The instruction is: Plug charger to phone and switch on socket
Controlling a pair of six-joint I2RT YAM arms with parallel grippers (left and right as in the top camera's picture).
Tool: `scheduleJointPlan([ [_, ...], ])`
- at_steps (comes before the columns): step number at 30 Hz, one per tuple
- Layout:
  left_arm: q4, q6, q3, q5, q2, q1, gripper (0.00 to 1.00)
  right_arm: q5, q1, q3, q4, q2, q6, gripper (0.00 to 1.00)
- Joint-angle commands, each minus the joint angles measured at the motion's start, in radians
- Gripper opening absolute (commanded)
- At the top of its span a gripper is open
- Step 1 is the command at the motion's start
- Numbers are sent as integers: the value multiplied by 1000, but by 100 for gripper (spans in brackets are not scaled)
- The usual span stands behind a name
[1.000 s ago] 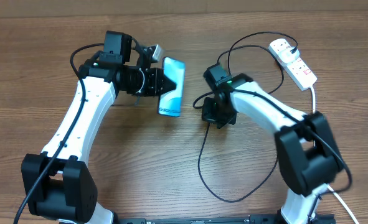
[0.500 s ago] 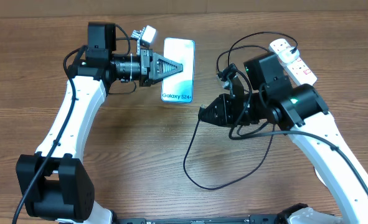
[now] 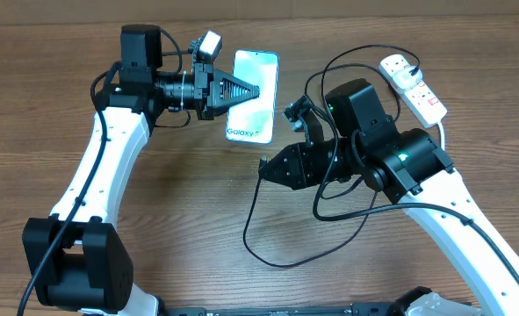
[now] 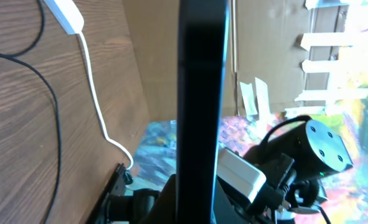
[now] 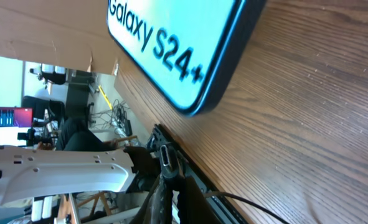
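My left gripper (image 3: 240,90) is shut on the phone (image 3: 257,101) and holds it lifted above the table, screen up, with the "Galaxy" end toward the front. In the left wrist view the phone (image 4: 202,93) shows edge-on as a dark bar between the jaws (image 4: 199,208). My right gripper (image 3: 270,169) is shut on the charger's connector tip (image 5: 166,158), a short way below and to the right of the phone's bottom edge (image 5: 171,43), apart from it. The black charger cable (image 3: 277,256) loops across the table to the white socket (image 3: 413,83) at the back right.
The socket's thick white cord (image 3: 441,132) runs down behind the right arm; it also shows in the left wrist view (image 4: 95,93). Loose cable loops lie on the wooden table (image 3: 189,219) in front of the right arm.
My right gripper has moved left and closer to the phone's bottom edge with the connector. My left gripper has shifted the phone slightly up and tilted it.
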State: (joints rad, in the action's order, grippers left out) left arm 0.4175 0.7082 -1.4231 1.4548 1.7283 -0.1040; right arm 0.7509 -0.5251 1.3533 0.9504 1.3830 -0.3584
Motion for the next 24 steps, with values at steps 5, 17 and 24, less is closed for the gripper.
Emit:
scheduleJointPlan([
  [5,-79,11,-6,126,0,-1,4,84,2,-2,-68,0,-12,4],
  [17,-90,10,-6,126,0,-1,4,216,2,-5,-146,123,-7,4],
  [24,-116,11,-6,126,0,23,4,257,4,-5,-176,125,-8,4],
])
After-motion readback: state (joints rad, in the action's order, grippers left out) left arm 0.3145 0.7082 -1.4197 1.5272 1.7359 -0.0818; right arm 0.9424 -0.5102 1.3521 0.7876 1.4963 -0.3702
